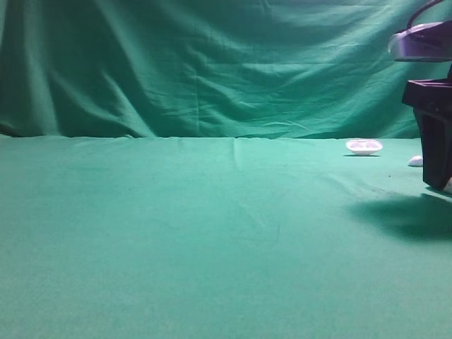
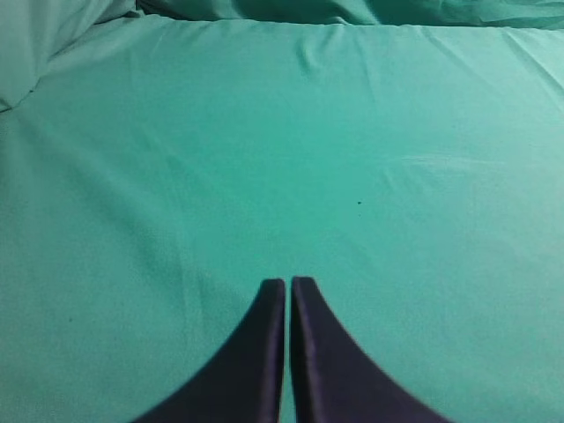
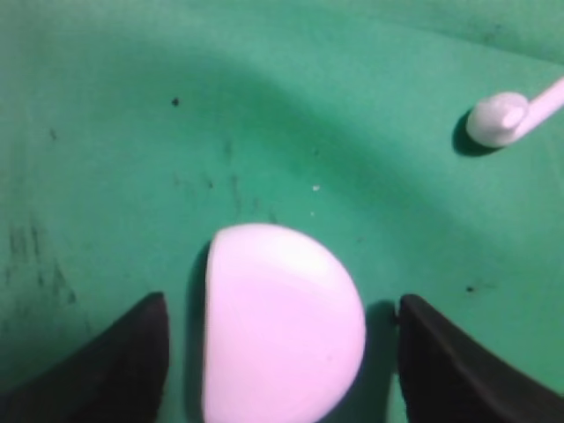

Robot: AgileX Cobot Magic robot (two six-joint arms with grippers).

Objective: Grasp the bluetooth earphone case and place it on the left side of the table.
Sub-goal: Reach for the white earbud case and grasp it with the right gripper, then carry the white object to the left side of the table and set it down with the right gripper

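The bluetooth earphone case is a smooth white rounded piece lying on the green table. In the right wrist view it sits between the two dark fingers of my right gripper, which is open, with a strip of cloth showing on each side of the case. In the exterior high view the right gripper hangs low at the far right edge, and a sliver of white shows at its foot. My left gripper is shut with nothing in it, over bare green cloth.
A flat white dish-like piece lies at the back right of the table. A small white earbud lies beyond the case, and shows as a white speck next to the right arm. Green cloth backdrop rises behind.
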